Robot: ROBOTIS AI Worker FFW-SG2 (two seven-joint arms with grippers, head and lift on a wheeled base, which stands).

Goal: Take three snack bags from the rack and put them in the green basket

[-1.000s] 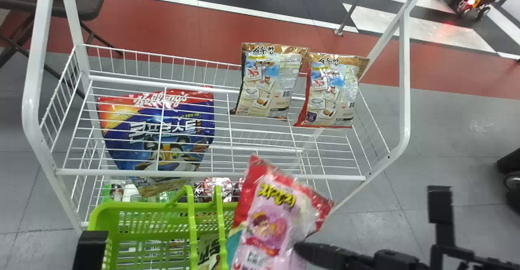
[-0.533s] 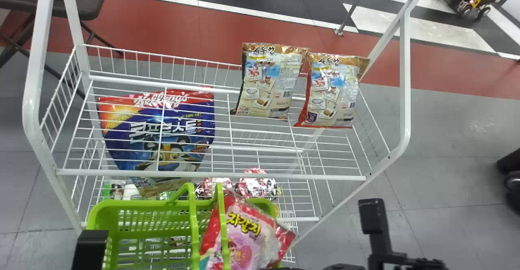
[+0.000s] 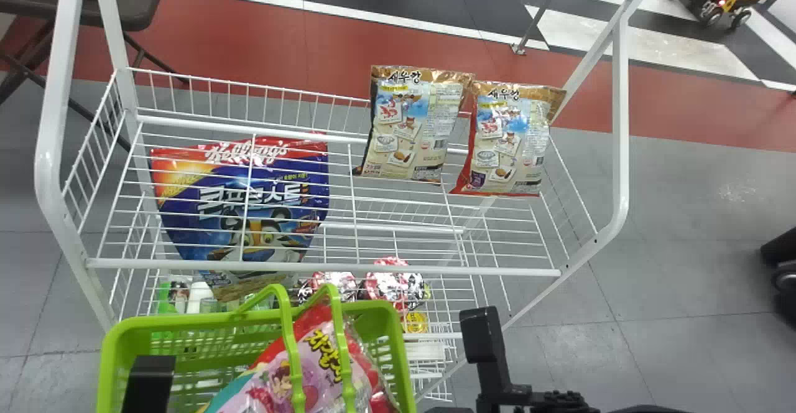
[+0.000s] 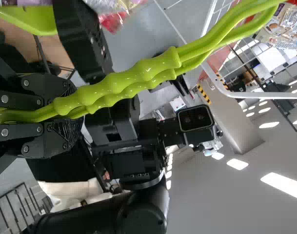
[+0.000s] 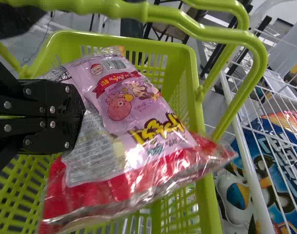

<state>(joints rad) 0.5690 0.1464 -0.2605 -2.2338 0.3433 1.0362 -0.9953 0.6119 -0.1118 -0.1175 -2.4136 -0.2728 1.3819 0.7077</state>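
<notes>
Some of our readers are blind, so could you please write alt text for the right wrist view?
The right gripper holds a pink and red snack bag in the mouth of the green basket, below its handles. Beside it, a blue bag shows behind the white wires of the rack.

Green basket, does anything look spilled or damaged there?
Nothing spilled or damaged that I can see. The pink bag sits askew in the green basket, but it's pinched in the right gripper.

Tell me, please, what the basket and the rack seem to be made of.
The green basket looks like moulded plastic: glossy, with slotted walls. The rack is likely metal with a smooth white coating, given its thin wires and bent tubes.
</notes>
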